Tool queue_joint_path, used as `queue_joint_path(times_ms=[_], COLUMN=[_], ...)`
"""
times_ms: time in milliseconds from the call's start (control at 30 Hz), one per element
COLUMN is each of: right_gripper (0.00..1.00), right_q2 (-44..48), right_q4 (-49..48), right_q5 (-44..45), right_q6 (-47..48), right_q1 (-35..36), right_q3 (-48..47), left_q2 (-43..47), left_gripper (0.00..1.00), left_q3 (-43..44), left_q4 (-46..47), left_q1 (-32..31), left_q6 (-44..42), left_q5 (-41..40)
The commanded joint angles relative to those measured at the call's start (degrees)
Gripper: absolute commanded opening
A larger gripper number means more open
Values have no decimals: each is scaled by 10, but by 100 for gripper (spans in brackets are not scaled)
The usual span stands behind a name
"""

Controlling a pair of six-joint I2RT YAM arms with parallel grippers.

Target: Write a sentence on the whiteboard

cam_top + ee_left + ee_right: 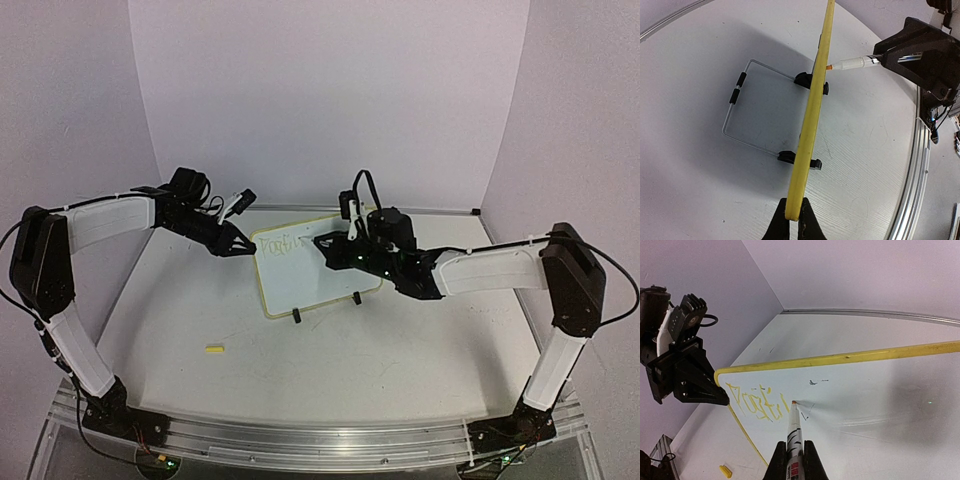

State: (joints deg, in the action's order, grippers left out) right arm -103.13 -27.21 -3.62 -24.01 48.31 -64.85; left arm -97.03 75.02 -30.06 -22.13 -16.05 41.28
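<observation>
The whiteboard [312, 272] stands tilted on its wire stand in the middle of the table, its yellow rim edge-on in the left wrist view [812, 115]. Yellow handwriting [756, 402] runs in one short line at the board's upper left, also seen from above [283, 243]. My left gripper [794, 220] is shut on the board's rim at its left corner [240, 246]. My right gripper [795, 456] is shut on a white marker [794, 432] whose orange tip touches the board face just right of the letters. The marker also shows in the left wrist view [852, 63].
A small yellow marker cap [214, 349] lies on the table in front of the left arm, also in the right wrist view [726, 471]. The wire stand [747, 107] reaches behind the board, with black feet [296, 316] in front. A metal rail [320, 440] edges the near side.
</observation>
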Motion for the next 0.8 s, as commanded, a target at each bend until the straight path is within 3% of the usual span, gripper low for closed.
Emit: queue_joint_path(times_ms=[0, 767], right_gripper=[0, 0], right_q2=[13, 79], right_q4=[-8, -8], right_q5=[25, -2], right_q6=[3, 3], right_q1=[-4, -7], right_q3=[-20, 41], left_q2=[-2, -1], left_gripper=[0, 0], left_q3=[11, 9], left_q4=[-30, -31], left_q1=[-14, -17], left_q6=[-15, -15], left_q5=[-28, -30])
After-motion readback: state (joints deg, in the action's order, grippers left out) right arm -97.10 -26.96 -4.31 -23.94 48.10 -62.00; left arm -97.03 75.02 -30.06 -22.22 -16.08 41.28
